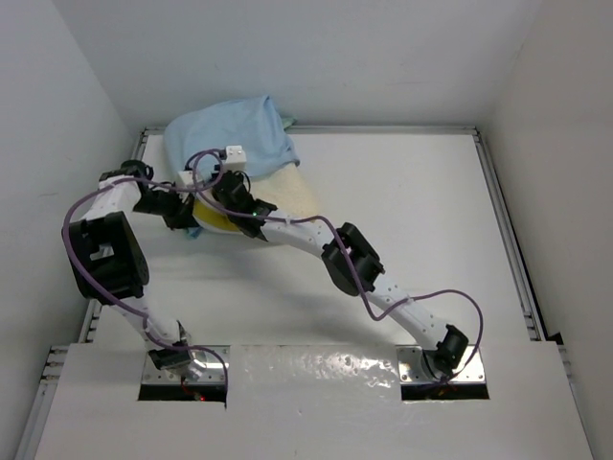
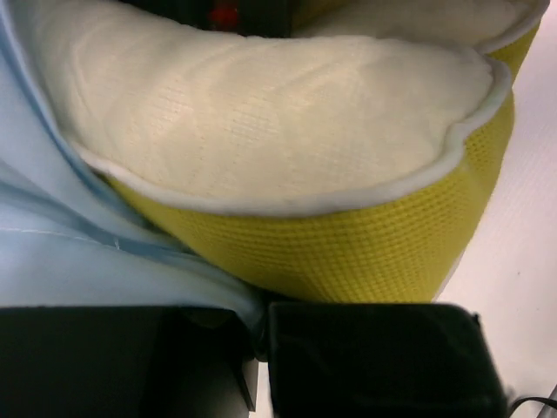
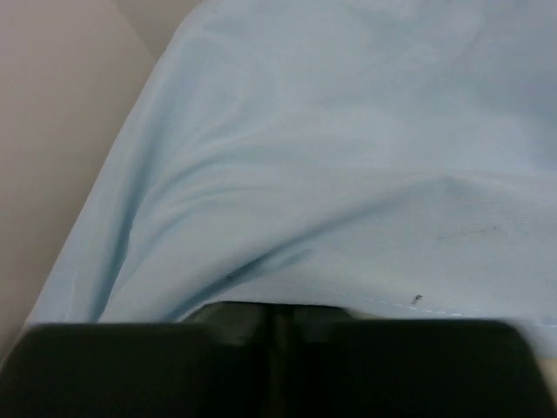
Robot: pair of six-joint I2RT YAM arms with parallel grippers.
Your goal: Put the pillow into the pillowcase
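The light blue pillowcase lies bunched at the table's far left, pulled over the far part of the cream pillow. The pillow's near end, with its yellow edge band, sticks out. My left gripper sits at the pillow's near left corner. In the left wrist view it is shut on a fold of pillowcase just below the pillow's yellow band. My right gripper is over the case's opening. In the right wrist view it is shut on the hem of the pillowcase, which fills the view.
The white table has metal rails along its left, far and right edges, with white walls close behind and at both sides. Purple cables with a white connector block loop over the pillowcase. Both arms cross the table's left half.
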